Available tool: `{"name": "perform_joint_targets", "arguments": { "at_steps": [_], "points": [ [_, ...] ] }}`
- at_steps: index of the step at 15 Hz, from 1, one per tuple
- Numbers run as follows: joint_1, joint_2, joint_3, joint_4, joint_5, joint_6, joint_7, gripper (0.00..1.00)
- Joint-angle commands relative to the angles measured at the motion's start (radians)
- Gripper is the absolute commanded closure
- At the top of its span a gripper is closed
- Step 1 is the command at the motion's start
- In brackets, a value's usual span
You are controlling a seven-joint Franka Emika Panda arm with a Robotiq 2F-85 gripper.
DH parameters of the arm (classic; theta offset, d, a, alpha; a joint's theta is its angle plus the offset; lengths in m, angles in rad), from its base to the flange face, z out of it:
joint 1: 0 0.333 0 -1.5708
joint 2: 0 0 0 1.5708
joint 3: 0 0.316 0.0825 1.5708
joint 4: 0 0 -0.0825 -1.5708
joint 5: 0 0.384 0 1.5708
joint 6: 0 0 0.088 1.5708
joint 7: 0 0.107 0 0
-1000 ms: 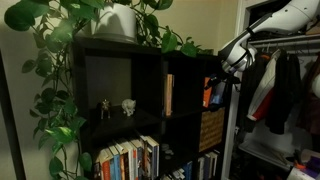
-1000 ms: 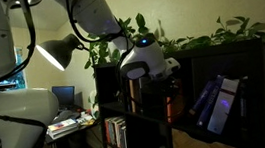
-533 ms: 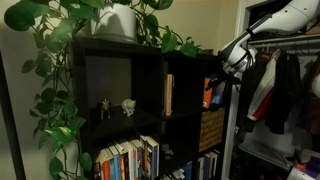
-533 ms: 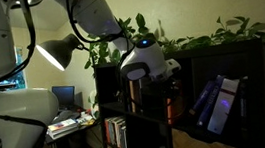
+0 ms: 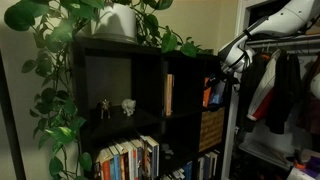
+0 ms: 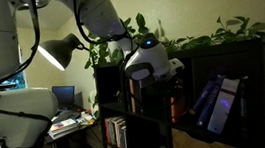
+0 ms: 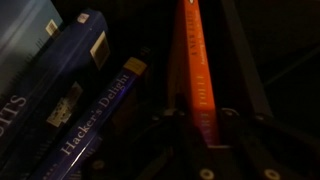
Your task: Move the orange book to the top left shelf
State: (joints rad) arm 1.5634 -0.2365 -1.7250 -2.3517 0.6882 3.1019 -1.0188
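Note:
The orange book [image 7: 194, 60] shows its bright spine in the wrist view, upright beside blue books. My gripper [image 7: 203, 115] has its dark fingers drawn in against both sides of the spine's lower end, shut on it. In both exterior views the gripper [image 5: 214, 86] [image 6: 158, 69] is at the mouth of the upper right cubby, with a bit of the orange book [image 5: 208, 98] under it. The top left shelf [image 5: 108, 75] is the wide black cubby far to the left. It holds two small figurines [image 5: 116, 107].
Blue books [image 7: 70, 100], one titled Hacker's Delight, lean next to the orange one. A thin tan-orange spine [image 5: 168, 95] stands in the narrow middle cubby. A leafy plant [image 5: 120, 20] sits on top of the bookcase. Multicoloured books [image 5: 130, 158] fill the lower shelf. Clothes [image 5: 280, 90] hang at the right.
The wrist has shifted very slightly at the cubby's mouth. The orange book stays in the same cubby.

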Motion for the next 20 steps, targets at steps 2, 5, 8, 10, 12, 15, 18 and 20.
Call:
{"name": "perform_joint_targets", "arguments": {
  "at_steps": [2,5,8,10,12,15,18,20],
  "points": [
    [0.183,-0.123,-0.154,0.074,-0.056,0.088,-0.010,0.93],
    [0.277,-0.187,-0.236,0.116,-0.092,0.127,-0.020,0.93],
    [0.279,-0.219,-0.258,0.120,-0.296,0.151,0.130,0.53],
    [0.270,-0.216,-0.268,0.128,-0.454,0.146,0.235,0.42],
    [0.254,-0.208,-0.268,0.130,-0.574,0.139,0.328,0.29],
    [0.216,-0.190,-0.251,0.115,-0.699,0.122,0.439,0.10],
    [0.177,-0.167,-0.236,0.099,-0.778,0.109,0.517,0.00],
    [0.142,-0.158,-0.218,0.091,-0.815,0.097,0.556,0.00]
  ]
}}
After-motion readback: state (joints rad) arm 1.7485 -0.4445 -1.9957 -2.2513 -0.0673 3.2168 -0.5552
